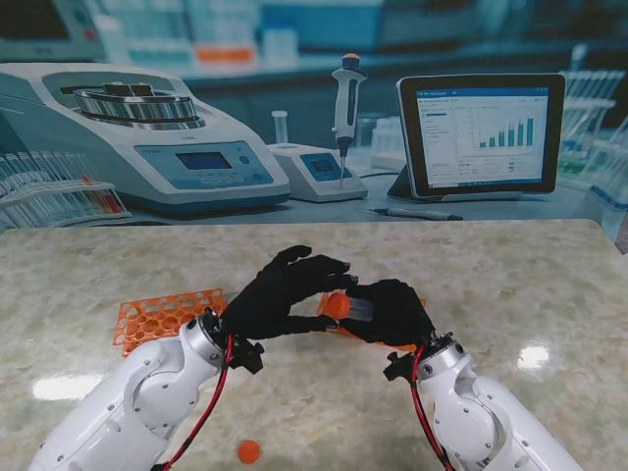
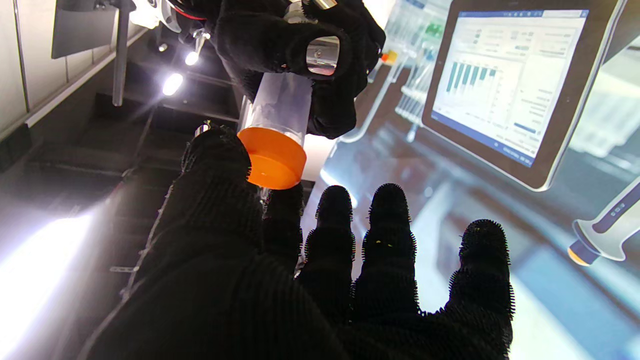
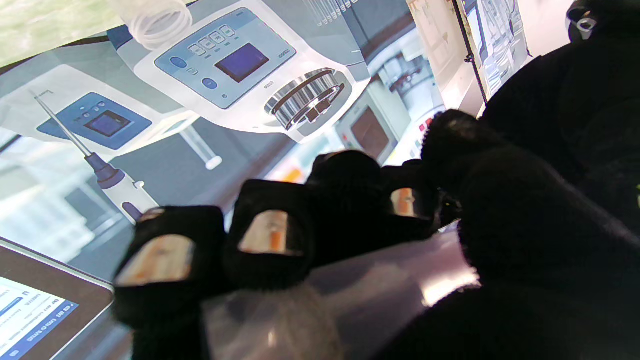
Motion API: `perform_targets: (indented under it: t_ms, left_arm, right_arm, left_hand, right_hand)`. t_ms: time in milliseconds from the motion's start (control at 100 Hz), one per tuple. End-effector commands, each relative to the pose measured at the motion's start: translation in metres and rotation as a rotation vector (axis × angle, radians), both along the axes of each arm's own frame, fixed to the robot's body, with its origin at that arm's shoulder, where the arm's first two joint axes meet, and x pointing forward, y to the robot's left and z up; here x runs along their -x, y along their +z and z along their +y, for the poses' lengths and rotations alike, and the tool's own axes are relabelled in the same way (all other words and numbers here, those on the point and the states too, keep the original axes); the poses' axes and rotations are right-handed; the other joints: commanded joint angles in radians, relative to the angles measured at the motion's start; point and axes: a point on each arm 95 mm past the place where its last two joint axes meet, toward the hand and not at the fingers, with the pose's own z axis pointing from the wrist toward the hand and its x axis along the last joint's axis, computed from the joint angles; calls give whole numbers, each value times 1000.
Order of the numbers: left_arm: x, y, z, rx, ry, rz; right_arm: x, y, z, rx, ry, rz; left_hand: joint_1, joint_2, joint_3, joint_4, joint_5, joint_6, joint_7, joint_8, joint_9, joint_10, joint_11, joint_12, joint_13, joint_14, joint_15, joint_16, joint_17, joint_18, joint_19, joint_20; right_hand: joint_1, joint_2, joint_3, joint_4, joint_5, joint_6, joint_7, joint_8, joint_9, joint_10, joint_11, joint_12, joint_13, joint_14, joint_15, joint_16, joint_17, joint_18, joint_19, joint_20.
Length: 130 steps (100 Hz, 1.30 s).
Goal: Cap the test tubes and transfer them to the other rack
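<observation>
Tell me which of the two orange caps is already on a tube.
The round orange plastic cap on the clear tube between both hands; the other orange cap lies loose on the marble table, nearer to me.

Both hands meet above the table's centre, the left hand [image 1: 280,294] and right hand [image 1: 392,309] crowding a capped tube [image 1: 348,307] between them. At nine o'clock from them, an orange rack [image 1: 157,319] lies flat on the table [image 1: 510,285]. At six o'clock, a loose cap [image 1: 249,451] sits between the arms. From twelve to three o'clock the marble is bare.
</observation>
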Motion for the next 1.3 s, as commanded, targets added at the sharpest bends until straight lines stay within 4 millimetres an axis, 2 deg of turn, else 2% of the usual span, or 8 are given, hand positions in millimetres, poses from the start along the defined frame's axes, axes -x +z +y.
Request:
perform_targets:
  t_ms: [0,510,730,840,910,1190,1220,1290]
  left_arm:
    - [-3,-1,0,-3,7,6]
    - [-10,-4,-7,-7,30,30]
    - [-10,-5,-10,1,35,35]
    - [-9,-5,-11,8,34,39]
    - [-9,-5,-11,11,31,43]
    - [-8,-4,-12,8,14,45]
    - [-7,-4,-12,8,11,45]
    - [-6,-4,-13,7,5,41]
  right_arm:
    - [2,0,2,-5,5,2]
    - [3,0,4,-7,9,4]
    - [3,0,4,-6,10,4]
    - [3,0,5,-7,10,4]
    - [3,0,5,-7,11,4]
    - [3,0,5,-5,12,6]
    - [3,0,5,-5,12,6]
    - [3,0,5,-5,12,7]
  left_hand:
    - [-13,-9,8,30,-4,22,-32,-9,-25,16,-25,-16,-27,-7,-15,-3,-13,-8,-45,11]
    - [2,-6,45,29,60,24,-5,3,14,23,-17,-10,2,-1,-5,4,1,1,-48,26]
    - [29,37,75,32,123,-2,36,22,57,-1,0,-2,28,-5,5,10,10,3,-41,34]
    - [61,51,90,32,157,-20,64,39,67,-13,7,2,33,-3,7,12,10,3,-40,35]
    - [114,72,71,21,184,-36,82,60,68,-22,13,5,36,-4,8,14,8,2,-42,35]
    - [187,73,75,36,204,-73,99,76,76,-29,19,7,41,-5,9,15,7,2,-45,35]
    - [198,75,77,37,204,-84,104,80,81,-57,22,8,42,-7,9,15,7,2,-46,35]
    - [225,81,82,40,209,-97,115,89,83,-62,26,10,45,-7,10,15,10,0,-45,35]
  right_hand:
    - [24,24,5,-15,12,-72,49,27,17,-5,-8,16,34,-61,27,27,16,-10,39,2]
    - [25,23,6,-15,12,-72,49,27,18,-4,-7,16,34,-60,27,27,16,-10,40,3]
    - [24,23,6,-15,11,-71,48,27,18,-5,-8,16,34,-60,27,27,16,-10,40,3]
    - [23,23,6,-15,11,-72,48,27,18,-5,-8,16,34,-60,27,27,16,-10,40,3]
    - [22,24,6,-15,10,-74,47,27,18,-5,-8,15,34,-60,27,27,16,-10,40,2]
    - [23,24,6,-16,11,-74,47,27,17,-5,-8,15,34,-60,26,27,16,-9,40,2]
    - [23,24,6,-16,11,-74,47,27,17,-5,-8,15,34,-60,26,27,16,-9,40,2]
    - [23,24,5,-16,11,-74,46,27,18,-5,-8,15,34,-60,26,27,16,-10,38,2]
